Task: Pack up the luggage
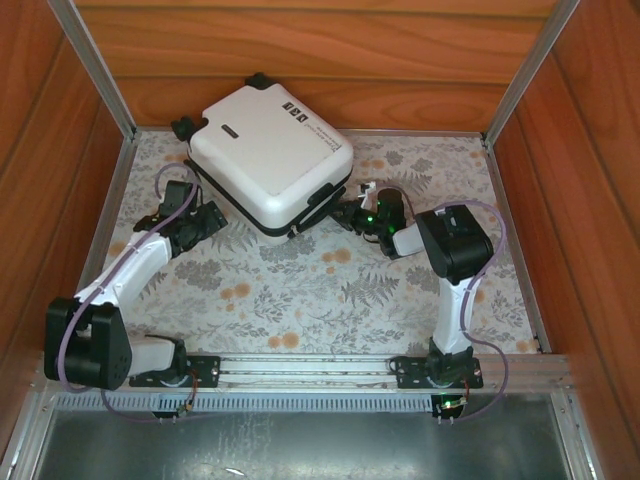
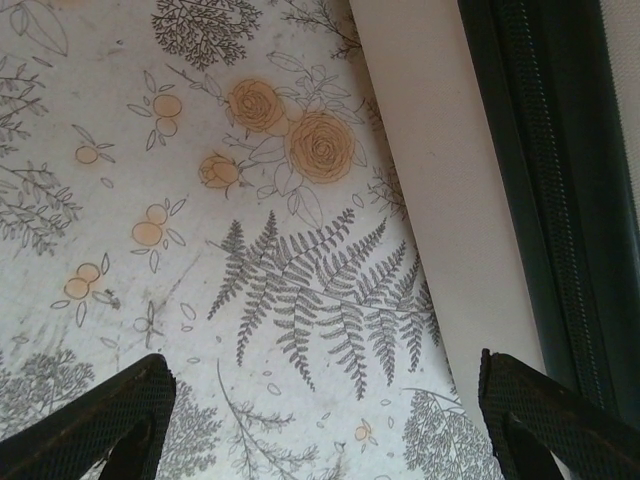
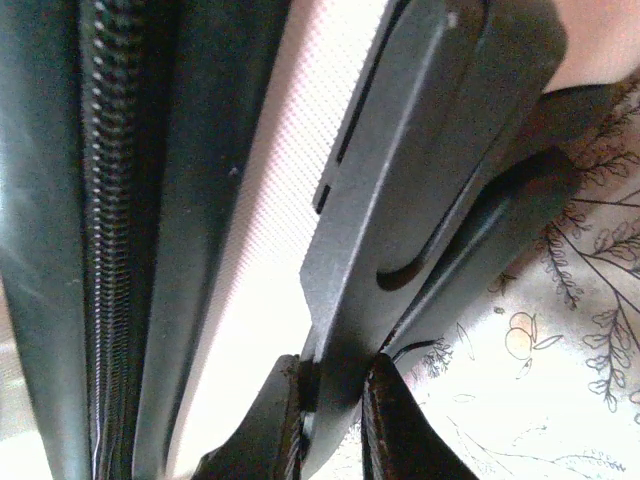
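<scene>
The luggage [image 1: 270, 160], a white hard-shell suitcase with black wheels, lies closed at the back middle of the floral table. My left gripper [image 1: 205, 222] is low beside its near-left side. In the left wrist view this gripper [image 2: 322, 375] is open over bare cloth, with the white shell [image 2: 440, 150] and black zipper band [image 2: 545, 150] just beyond its right finger. My right gripper [image 1: 352, 213] is at the suitcase's right corner. In the right wrist view its jaws [image 3: 335, 380] are shut on the dark grey handle [image 3: 420, 150], next to the shell [image 3: 270, 250] and zipper [image 3: 105, 200].
Wooden walls [image 1: 300, 50] and aluminium posts [image 1: 95, 65] close in the back and both sides. The floral cloth [image 1: 300, 290] stretches bare in front of the suitcase. A metal rail [image 1: 300, 368] carrying both arm bases runs along the near edge.
</scene>
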